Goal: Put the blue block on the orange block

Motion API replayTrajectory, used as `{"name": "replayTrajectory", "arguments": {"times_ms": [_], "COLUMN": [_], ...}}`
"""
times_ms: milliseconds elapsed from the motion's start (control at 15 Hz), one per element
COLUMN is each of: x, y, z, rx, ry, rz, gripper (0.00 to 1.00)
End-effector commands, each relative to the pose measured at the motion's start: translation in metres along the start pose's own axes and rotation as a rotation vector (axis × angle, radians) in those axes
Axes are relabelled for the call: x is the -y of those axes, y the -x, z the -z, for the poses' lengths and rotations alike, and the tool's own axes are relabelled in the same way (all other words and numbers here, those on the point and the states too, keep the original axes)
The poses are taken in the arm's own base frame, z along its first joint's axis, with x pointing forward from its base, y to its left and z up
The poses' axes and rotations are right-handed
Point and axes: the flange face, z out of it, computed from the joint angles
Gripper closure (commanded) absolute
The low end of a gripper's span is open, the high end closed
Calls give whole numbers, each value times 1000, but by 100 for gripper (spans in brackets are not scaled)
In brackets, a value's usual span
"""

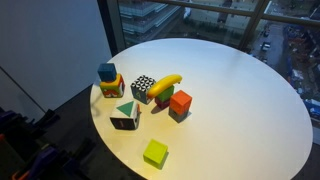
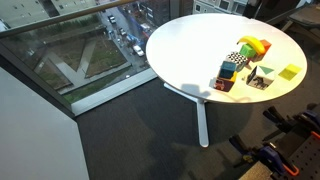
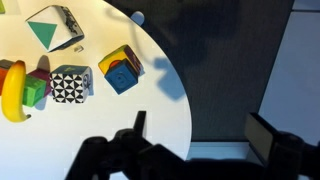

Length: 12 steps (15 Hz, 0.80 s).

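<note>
Wrist view first: we see the gripper low in the picture near the rim of the round white table, its dark fingers spread wide with nothing between them. Close ahead of it sits the blue block, and in an exterior view we find that dull teal cube perched on top of a multicoloured cube at the table's edge. Between it and the orange block stand a checkered cube and a banana lying over a green piece. The bright orange-red cube has its top bare. Nearby we have a white cube with a green triangle and a lime block.
</note>
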Motion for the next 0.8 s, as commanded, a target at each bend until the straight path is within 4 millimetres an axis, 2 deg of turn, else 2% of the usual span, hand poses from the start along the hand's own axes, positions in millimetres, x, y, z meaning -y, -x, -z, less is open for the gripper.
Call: {"name": "replayTrajectory", "arguments": {"times_ms": [0,267,733], "x": [-16,-31,-44], "y": [-8,-19,-40], "z": [-14,-32,-67], "rx": [-7,-29,-83], "ry": [0,10,20], "rz": [104,173,215], "gripper": [0,0,0]}}
